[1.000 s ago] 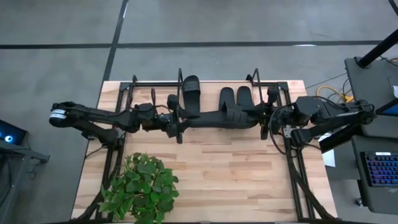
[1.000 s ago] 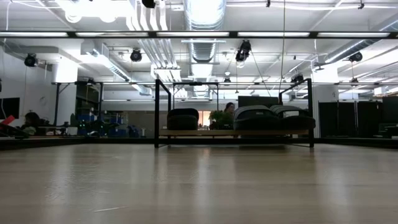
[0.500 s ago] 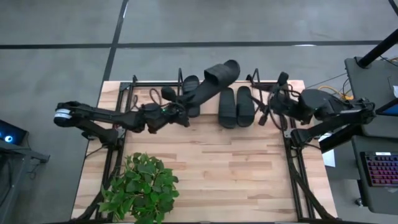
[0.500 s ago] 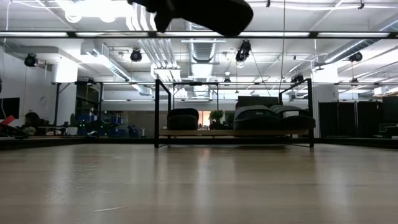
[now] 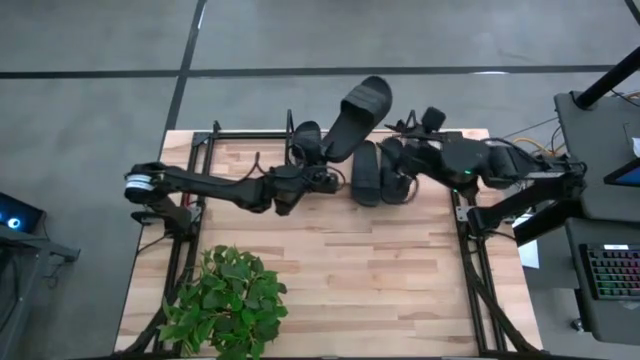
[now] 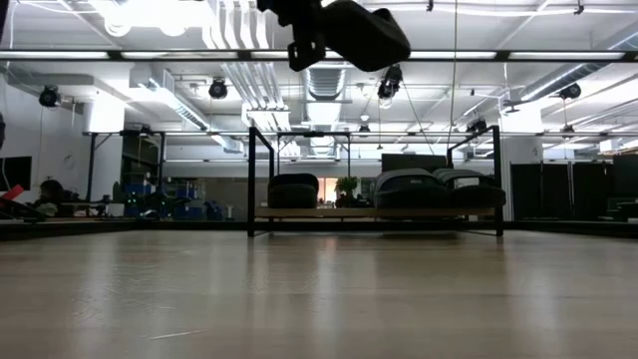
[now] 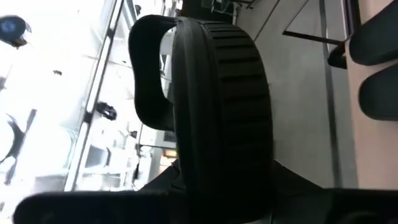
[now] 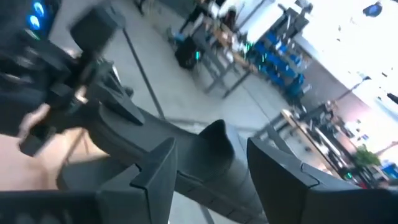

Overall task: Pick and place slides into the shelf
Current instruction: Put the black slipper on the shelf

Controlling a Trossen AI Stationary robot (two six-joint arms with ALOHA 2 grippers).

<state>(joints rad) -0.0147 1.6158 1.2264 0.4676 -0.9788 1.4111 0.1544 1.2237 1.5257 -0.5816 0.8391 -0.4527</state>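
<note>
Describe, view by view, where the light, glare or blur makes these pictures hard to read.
Left wrist view: glare washes out the room beside the held slide, whose ribbed sole stays readable. Right wrist view: smeared mainly at the left, over the other arm, bright in one corner. Low view: ceiling lights leave the shelf and its slides backlit and dark. High view: even light, table clear.

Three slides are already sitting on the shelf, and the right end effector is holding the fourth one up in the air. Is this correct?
Not quite: the left end effector holds the raised slide, as the high view shows. Three slides do sit on the shelf.
</note>
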